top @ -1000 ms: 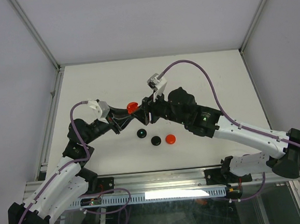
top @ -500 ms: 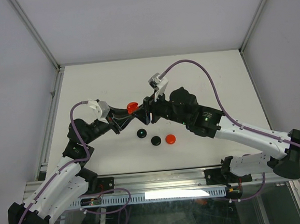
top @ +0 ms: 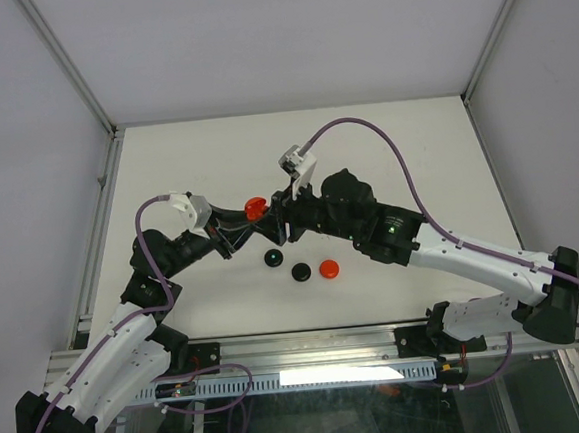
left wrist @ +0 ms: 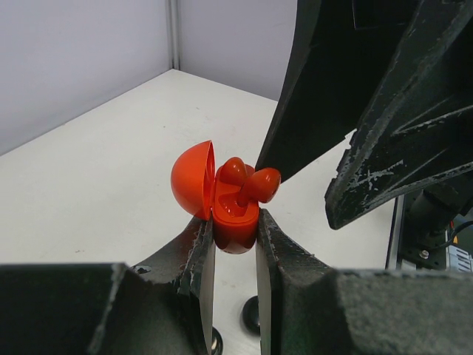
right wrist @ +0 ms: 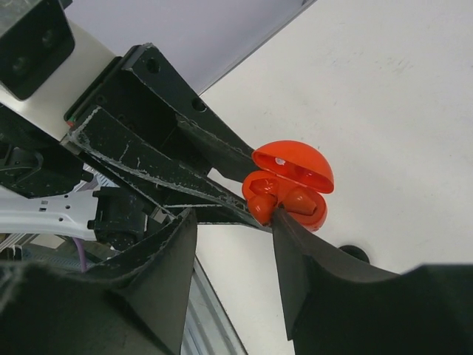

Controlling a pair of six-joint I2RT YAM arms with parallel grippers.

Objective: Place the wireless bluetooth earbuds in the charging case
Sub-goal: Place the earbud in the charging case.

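Right pincer (right wrist: 235,222) edges toward case (left wrist: 191,177) | left pincer (left wrist: 233,225) clamped on case; right apart | step: seating red earbud (left wrist: 259,185) | next: gentle press till flush

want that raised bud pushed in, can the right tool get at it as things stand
Probably yes: the lid is swung back, the left tool grips the case low, and the bud sticks up clear, with the right tool open beside it.
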